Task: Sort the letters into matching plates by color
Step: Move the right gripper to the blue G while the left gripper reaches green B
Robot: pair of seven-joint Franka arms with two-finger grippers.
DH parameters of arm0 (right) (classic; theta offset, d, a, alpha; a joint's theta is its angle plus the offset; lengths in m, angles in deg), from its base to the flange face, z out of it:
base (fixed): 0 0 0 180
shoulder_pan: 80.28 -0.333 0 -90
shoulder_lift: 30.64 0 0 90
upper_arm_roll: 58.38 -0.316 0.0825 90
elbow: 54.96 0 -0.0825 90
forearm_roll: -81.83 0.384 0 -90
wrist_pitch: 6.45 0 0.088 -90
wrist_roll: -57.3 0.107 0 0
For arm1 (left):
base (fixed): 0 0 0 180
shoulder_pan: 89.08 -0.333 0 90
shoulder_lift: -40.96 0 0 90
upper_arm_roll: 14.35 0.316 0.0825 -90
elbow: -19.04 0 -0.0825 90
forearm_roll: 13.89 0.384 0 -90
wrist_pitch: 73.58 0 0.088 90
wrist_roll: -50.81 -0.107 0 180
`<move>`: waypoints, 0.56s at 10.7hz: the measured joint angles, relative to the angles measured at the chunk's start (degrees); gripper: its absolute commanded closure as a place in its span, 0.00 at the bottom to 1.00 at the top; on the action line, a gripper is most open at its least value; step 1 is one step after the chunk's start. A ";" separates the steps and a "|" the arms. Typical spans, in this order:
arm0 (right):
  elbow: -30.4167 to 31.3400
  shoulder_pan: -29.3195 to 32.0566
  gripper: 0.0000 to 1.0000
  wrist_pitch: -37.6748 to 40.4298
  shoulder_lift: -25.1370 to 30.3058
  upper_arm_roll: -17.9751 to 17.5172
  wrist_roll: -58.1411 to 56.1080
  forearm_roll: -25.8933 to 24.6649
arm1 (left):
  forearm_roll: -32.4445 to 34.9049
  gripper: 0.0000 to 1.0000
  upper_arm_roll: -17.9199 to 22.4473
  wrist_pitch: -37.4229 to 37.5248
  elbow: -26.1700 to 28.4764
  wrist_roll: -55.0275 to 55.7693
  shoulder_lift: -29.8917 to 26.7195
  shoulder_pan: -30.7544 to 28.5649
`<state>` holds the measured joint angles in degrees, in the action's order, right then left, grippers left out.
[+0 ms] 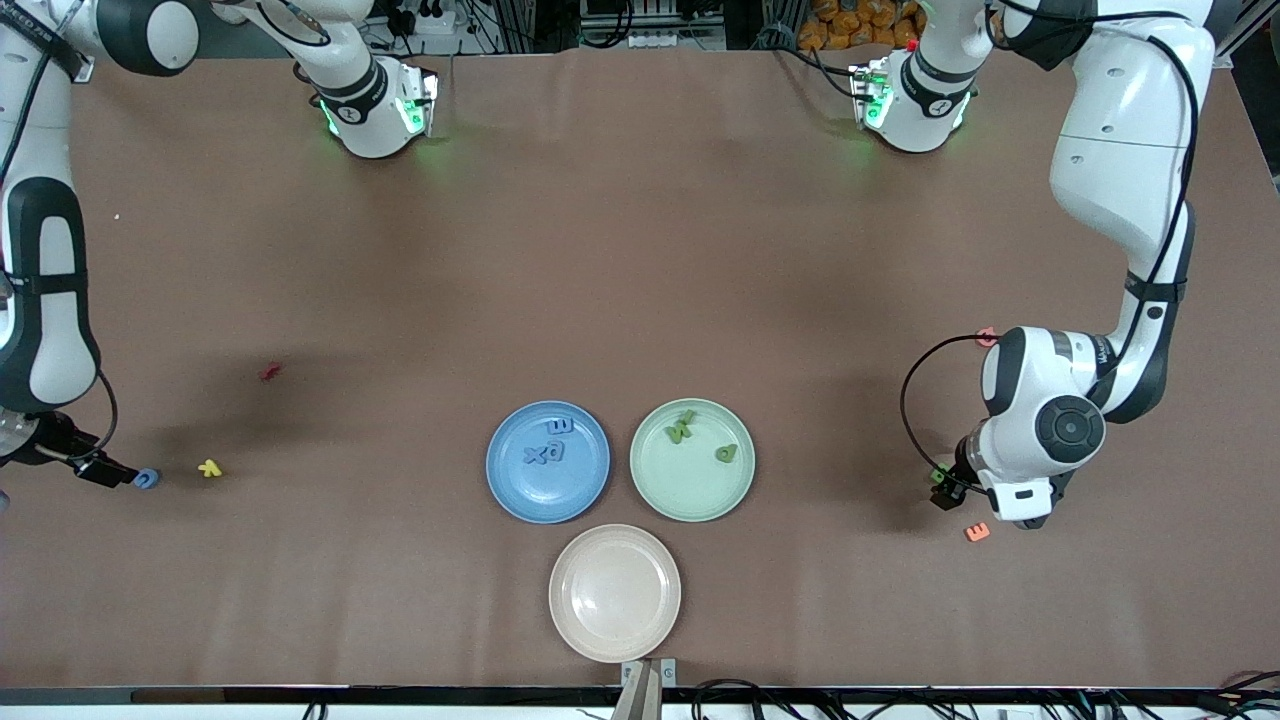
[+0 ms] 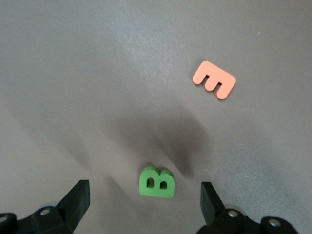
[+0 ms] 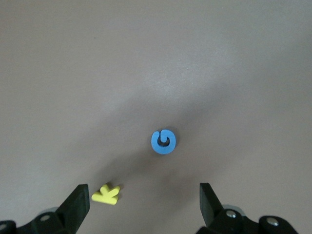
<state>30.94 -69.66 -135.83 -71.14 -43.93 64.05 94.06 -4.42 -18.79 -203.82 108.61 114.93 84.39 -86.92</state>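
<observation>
The left gripper hangs with jaws spread wide and empty over a green letter B, which lies flat on the table between the fingertips — an orange letter E rests close beside it, both near the edge at the left arm's end. The right gripper is likewise released, poised over a blue letter with a yellow letter just beside it, near the edge at the right arm's end. A red letter lies farther from the front camera than these. The blue plate, green plate and beige plate cluster by the table's camera-side edge — the first two already carry letters.
</observation>
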 measured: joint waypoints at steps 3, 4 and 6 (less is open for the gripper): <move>0.26 1.35 0.00 -4.32 -2.76 -0.69 0.00 0.01 | 0.00 0.00 -0.05 -1.12 -0.37 0.00 1.31 0.26; 0.27 1.62 0.00 -5.44 -3.59 -0.76 0.00 0.01 | 0.00 0.00 -0.06 -1.55 -0.43 0.00 1.57 0.28; 0.28 2.18 0.00 -7.37 -5.09 -1.11 0.00 0.02 | 0.00 0.00 -0.06 -2.36 -0.48 0.00 1.95 0.32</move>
<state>31.21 -67.48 -143.20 -76.22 -45.04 64.05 94.08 -4.42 -18.85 -206.18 108.13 114.93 86.35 -86.61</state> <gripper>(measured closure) 0.000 0.000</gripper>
